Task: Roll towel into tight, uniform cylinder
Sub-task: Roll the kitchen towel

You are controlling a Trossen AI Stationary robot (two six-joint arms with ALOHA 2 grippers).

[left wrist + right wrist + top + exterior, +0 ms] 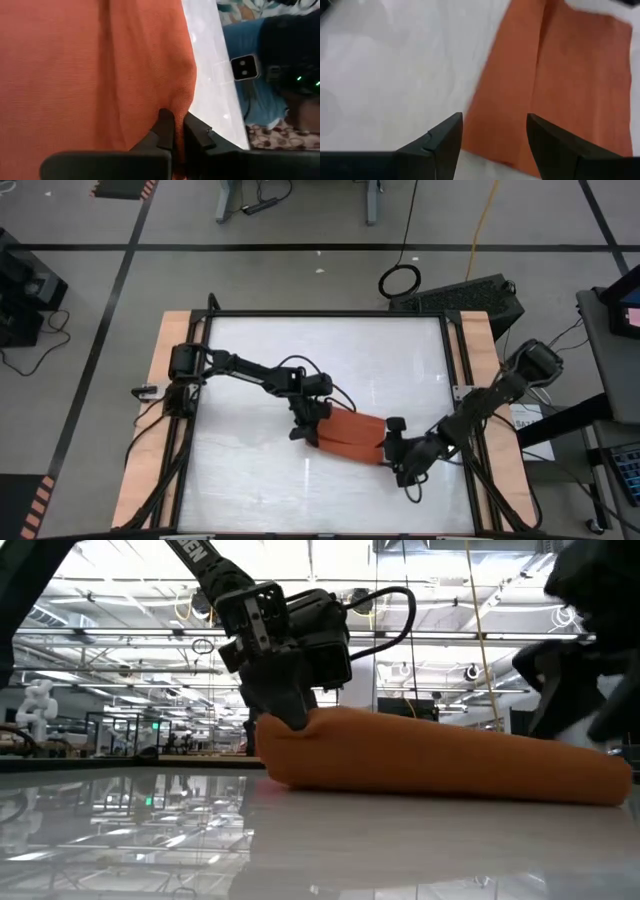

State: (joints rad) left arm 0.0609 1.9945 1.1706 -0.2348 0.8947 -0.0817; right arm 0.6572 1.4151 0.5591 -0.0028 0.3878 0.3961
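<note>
The rust-orange towel point(352, 437) lies as a short, thick, loose roll near the middle of the white table point(260, 490). In the low view the towel point(440, 755) is a long low mound, thicker at the left end. My left gripper point(312, 430) is at that end, its fingers point(165, 131) pinched on the towel's edge point(100, 75). It also shows in the low view point(285, 705). My right gripper point(393, 450) is at the towel's other end, low over the table. In the right wrist view it point(495, 137) is open and empty, with the towel's point(570, 75) edge between the fingertips.
Wooden rails point(155, 410) and black frame bars run along both sides of the table. A black box point(470, 295) and a cable ring point(400, 280) lie on the floor beyond the far edge. Bare tabletop surrounds the towel.
</note>
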